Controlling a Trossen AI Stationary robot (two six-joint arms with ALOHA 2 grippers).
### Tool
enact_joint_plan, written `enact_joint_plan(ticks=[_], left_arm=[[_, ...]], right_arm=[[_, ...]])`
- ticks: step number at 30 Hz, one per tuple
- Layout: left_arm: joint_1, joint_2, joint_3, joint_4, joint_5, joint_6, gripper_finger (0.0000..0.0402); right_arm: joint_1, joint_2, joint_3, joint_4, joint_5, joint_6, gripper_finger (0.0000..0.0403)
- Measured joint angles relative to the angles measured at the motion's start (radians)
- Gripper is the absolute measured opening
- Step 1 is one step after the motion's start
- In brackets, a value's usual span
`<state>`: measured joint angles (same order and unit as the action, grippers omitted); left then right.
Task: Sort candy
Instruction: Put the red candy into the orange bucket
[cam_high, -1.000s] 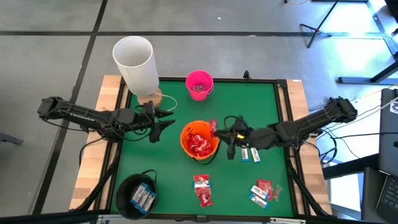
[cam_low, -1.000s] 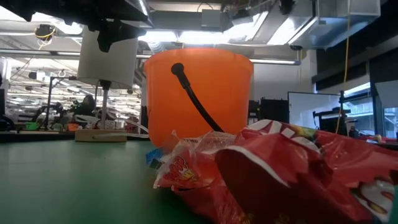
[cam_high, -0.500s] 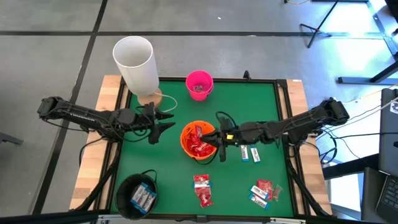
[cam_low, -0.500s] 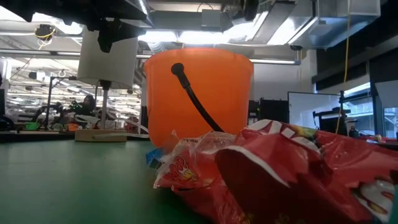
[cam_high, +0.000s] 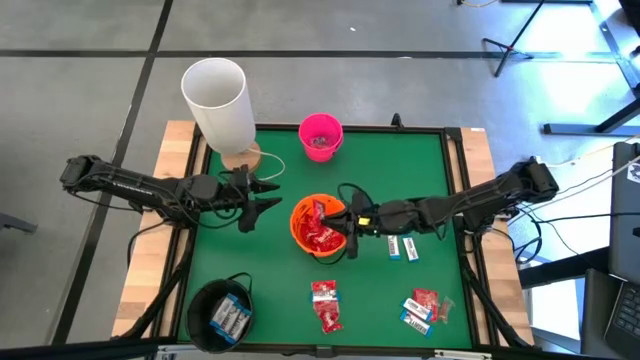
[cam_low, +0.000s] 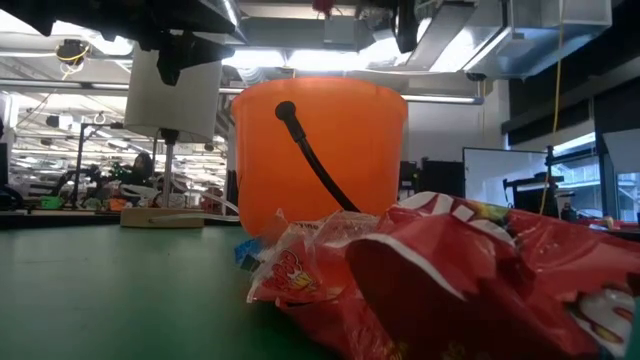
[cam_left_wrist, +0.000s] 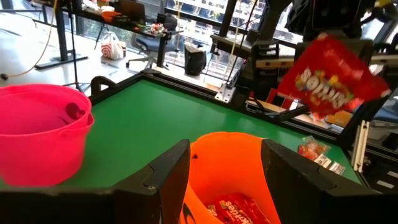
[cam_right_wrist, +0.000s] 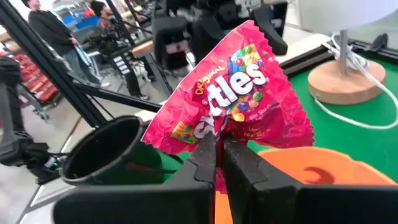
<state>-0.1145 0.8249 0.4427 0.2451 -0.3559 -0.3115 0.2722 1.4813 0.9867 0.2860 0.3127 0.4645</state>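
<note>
Green table (cam_high: 280, 280): right claw (cam_right_wrist: 217, 146) pinches red packet (cam_right_wrist: 230, 102), probably over orange bucket (cam_high: 320, 226).

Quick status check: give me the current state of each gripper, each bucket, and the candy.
Right gripper: shut on a red candy packet, held over the orange bucket.
Left gripper: open, empty, beside the orange bucket.
Orange bucket: upright, holds red packets.
Pink bucket: upright, something small inside.
Black bucket: upright, holds white-and-blue bars.
Loose candy: unsorted on the mat.
</note>
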Motion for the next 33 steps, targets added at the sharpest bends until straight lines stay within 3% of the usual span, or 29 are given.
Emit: enact_joint_plan(ticks=[17, 24, 33], left_arm=[[0.001, 0.000, 0.000, -0.005, -0.101, 0.000, 0.0188], [0.001, 0.000, 0.000, 0.013, -0.104, -0.026, 0.0188], [0.001, 0.000, 0.000, 0.019, -0.117, -0.050, 0.0188]], right_arm=[[-0.029, 0.041, -0.003, 0.011, -0.001, -0.063, 0.0014], [-0.032, 0.044, -0.087, 0.134, -0.048, -0.104, 0.0014], [-0.032, 0.044, -0.151, 0.169, -0.054, -0.104, 0.0014]])
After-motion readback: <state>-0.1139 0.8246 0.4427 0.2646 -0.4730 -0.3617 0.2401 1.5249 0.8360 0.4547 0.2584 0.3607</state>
